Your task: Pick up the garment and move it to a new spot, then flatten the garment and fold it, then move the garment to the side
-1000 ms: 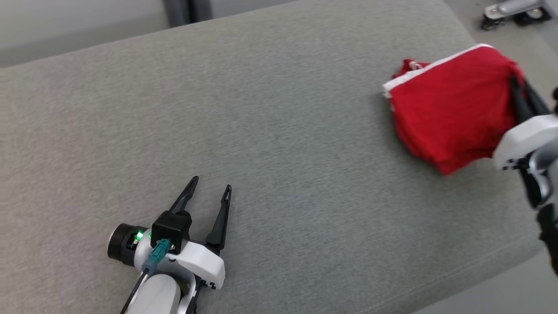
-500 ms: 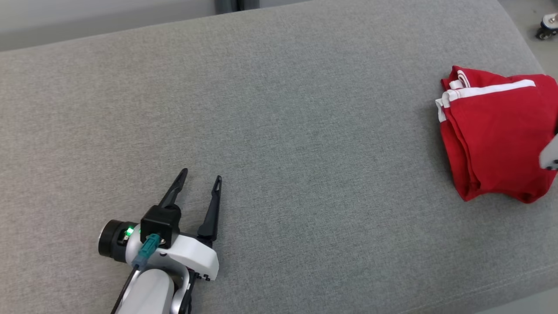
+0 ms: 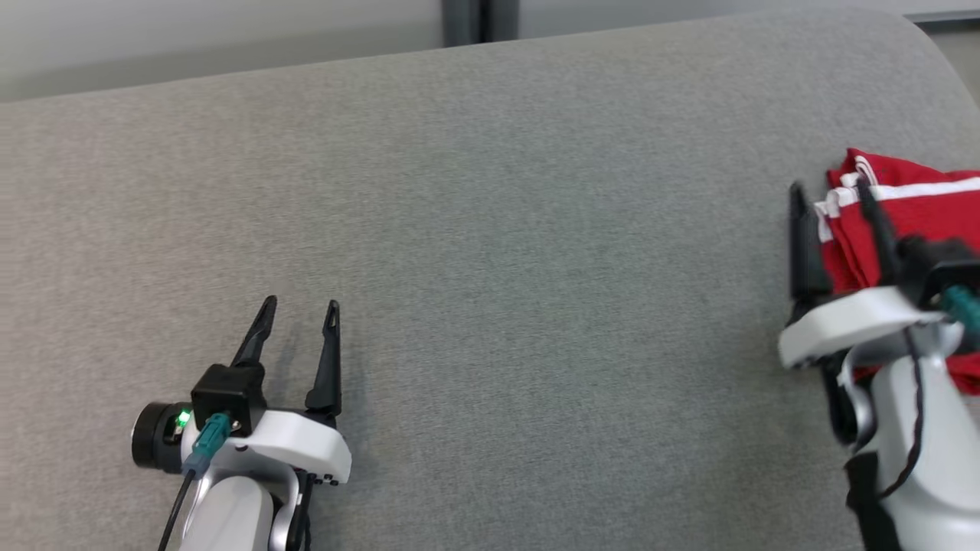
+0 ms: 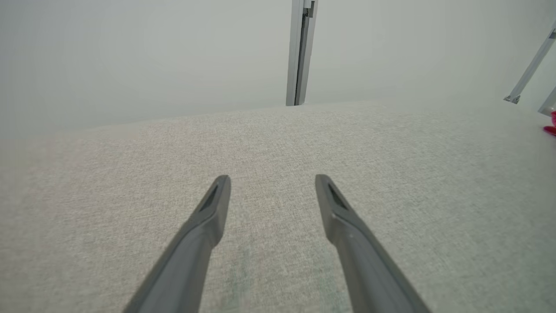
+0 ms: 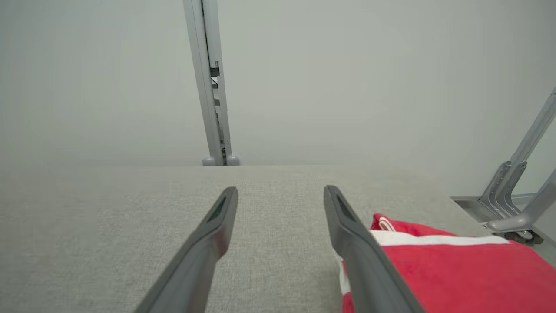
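Observation:
The folded red garment [image 3: 911, 222] with a white stripe lies at the right end of the grey cushion, partly behind my right arm. In the right wrist view the garment [image 5: 447, 274] rests just right of the right finger. My right gripper [image 3: 831, 195] is open, its fingers above the garment's left edge with nothing between them; the right gripper [image 5: 280, 191] shows bare cushion in its gap. My left gripper [image 3: 300, 306] stands open at the lower left over bare fabric, far from the garment, and the left gripper [image 4: 272, 179] holds nothing.
The grey upholstered surface [image 3: 490, 252] curves down at its right end. A pale wall with a grey vertical post [image 3: 480, 19] runs behind it. Metal frame legs [image 5: 517, 182] stand on the floor past the right end.
The camera has swung, shifting the whole picture rightward. The right gripper let go of the garment, which settled folded on the cushion, and now stands open at its left edge.

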Available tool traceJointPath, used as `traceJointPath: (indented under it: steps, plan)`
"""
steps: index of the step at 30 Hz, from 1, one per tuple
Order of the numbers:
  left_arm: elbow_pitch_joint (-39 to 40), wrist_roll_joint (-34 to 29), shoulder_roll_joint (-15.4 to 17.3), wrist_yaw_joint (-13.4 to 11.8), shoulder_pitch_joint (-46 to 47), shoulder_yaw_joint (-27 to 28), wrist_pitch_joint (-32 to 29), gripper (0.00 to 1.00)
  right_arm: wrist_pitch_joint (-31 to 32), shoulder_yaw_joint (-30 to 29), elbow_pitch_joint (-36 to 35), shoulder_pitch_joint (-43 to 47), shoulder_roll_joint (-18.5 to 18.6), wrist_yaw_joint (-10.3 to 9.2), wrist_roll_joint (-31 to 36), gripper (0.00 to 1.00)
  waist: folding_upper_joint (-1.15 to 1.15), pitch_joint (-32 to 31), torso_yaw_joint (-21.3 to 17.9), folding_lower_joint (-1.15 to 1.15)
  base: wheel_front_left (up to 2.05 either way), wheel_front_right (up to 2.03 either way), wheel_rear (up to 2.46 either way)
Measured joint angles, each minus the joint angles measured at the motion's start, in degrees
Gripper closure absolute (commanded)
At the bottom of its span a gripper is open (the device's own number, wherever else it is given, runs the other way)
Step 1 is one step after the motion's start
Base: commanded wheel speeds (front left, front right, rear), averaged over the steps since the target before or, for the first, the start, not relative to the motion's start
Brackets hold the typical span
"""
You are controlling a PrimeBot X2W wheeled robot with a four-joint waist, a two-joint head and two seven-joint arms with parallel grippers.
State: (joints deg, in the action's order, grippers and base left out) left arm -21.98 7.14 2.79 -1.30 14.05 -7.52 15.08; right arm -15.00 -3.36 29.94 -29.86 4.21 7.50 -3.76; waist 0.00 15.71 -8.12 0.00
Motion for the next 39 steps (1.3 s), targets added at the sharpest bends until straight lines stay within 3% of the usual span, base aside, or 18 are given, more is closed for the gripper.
traceJointPath:
  steps: [9, 18, 29, 39]
  plan:
    - [-0.4, 1.5, 0.0, -0.8, -2.4, 2.5, 0.0, 0.0, 0.0, 7.4, -1.2, 7.5, -1.0, -0.01, -2.6, 0.0, 0.0, -2.9, 4.0, 0.0, 0.0, 0.0, 0.0]
    - [-1.5, 2.9, 0.0, -0.8, -4.7, 4.0, 0.0, 0.0, 0.0, 9.3, -1.4, 12.8, -1.4, -0.01, -3.9, 0.0, 0.0, -6.4, 7.5, 0.0, 0.0, 0.0, 0.0]
    - [-1.6, 4.7, 0.0, -0.7, -7.9, 5.7, 0.0, 0.0, 0.0, 9.8, -1.6, 15.9, -1.4, 0.0, -4.7, 0.0, 0.0, -11.0, 8.0, 0.0, 0.0, 0.0, 0.0]
    - [-1.9, 4.8, 0.0, -0.4, -8.0, 5.9, 0.0, 0.0, 0.0, 9.6, -1.0, 16.4, -1.4, -0.01, -6.1, 0.0, 0.0, -10.2, 7.5, 0.0, 0.0, 0.0, 0.0]
